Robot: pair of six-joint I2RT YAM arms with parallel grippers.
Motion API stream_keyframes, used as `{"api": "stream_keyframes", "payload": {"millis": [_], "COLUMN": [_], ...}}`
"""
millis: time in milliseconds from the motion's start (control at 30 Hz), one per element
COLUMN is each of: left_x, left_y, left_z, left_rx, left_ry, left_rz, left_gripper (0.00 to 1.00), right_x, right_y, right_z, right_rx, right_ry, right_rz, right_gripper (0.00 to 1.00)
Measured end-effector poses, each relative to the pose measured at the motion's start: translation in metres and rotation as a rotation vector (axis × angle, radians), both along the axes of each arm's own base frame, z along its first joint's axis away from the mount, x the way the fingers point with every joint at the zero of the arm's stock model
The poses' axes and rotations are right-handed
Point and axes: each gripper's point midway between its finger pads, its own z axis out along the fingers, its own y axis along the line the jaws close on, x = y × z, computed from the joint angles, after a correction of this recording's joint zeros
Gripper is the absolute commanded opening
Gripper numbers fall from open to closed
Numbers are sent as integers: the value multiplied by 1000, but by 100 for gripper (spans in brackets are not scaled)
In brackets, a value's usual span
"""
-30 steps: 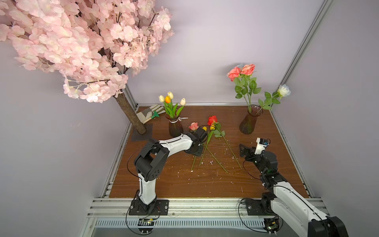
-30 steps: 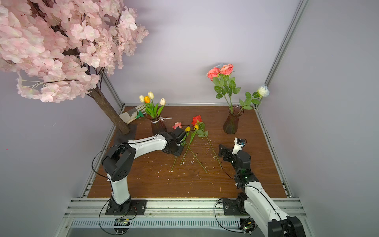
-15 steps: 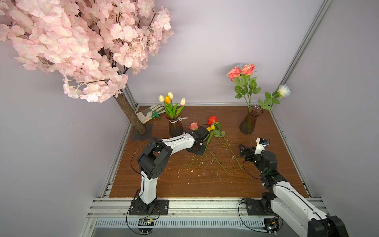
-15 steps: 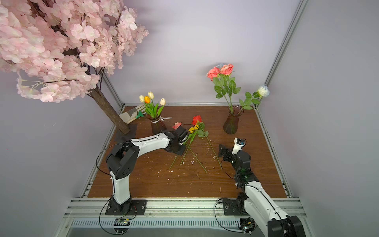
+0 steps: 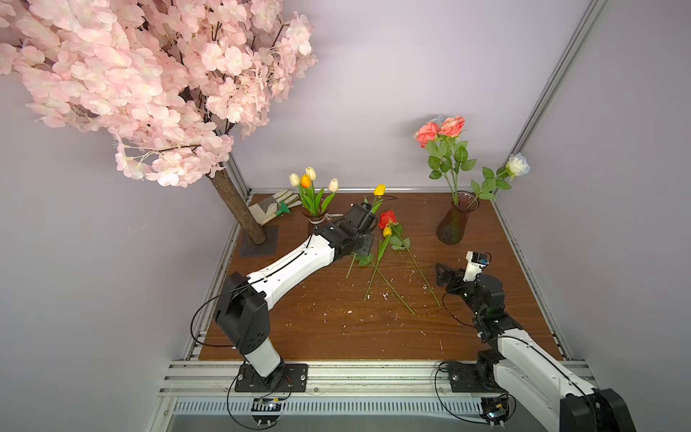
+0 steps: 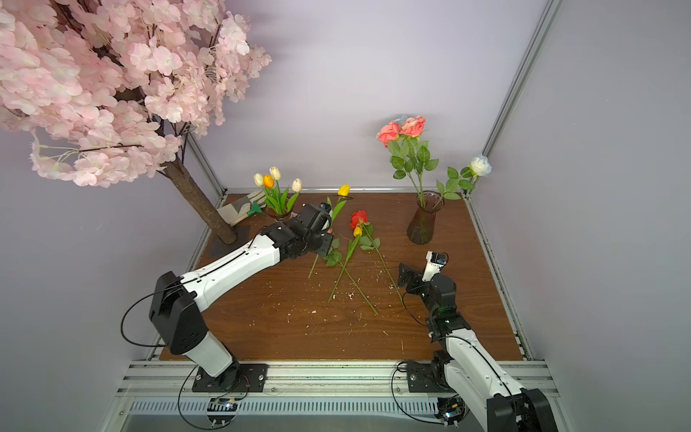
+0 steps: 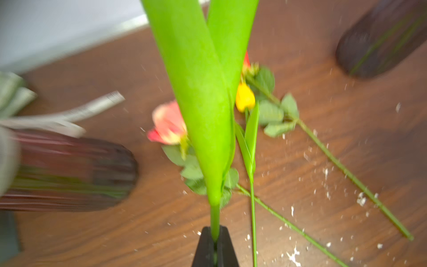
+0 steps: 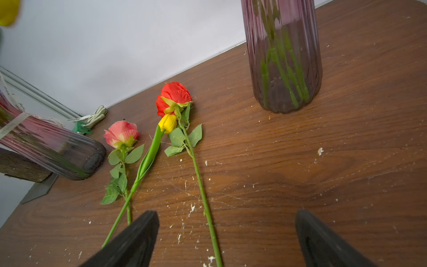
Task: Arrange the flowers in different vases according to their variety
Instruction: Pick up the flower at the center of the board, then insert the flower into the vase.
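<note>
Top views, left gripper [image 5: 365, 239]: clamped on the held tulip [image 5: 379, 190] by its stem. It has risen since a second ago, when it sat low among the loose flowers.
Top views, held tulip: yellow, lifted off the table [image 5: 299, 329], head up, near the ribbon vase [image 5: 317, 220].
Left wrist, fingers [image 7: 204, 245]: pinched on the green stem, with the pink rose [image 7: 168, 124] lying below.
Right wrist, right gripper [image 8: 227, 213]: spread wide, empty, unmoved, with the red rose [image 8: 174, 96] lying ahead.
</note>
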Motion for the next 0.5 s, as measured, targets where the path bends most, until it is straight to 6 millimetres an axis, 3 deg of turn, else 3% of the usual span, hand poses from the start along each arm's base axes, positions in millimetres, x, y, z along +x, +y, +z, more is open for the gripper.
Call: {"api": "stream_keyframes", "payload": {"millis": [167, 333, 500], "left_x": [18, 31, 50], "left_y": [30, 80, 116], "left_z": [61, 121, 169], "left_rx": [-37, -126, -192], "left_ry": [-200, -429, -605], "left_rz": [73, 180, 261], "left_gripper": [0, 0, 0], "right_x": [0, 0, 1], "right_y": [0, 0, 1], "right_z": [-1, -1, -1], "right_rx": [-1, 0, 1], "right_ry": [5, 3, 2], "right_rz": [0, 1, 3], "right_gripper": [99, 100, 100]}}
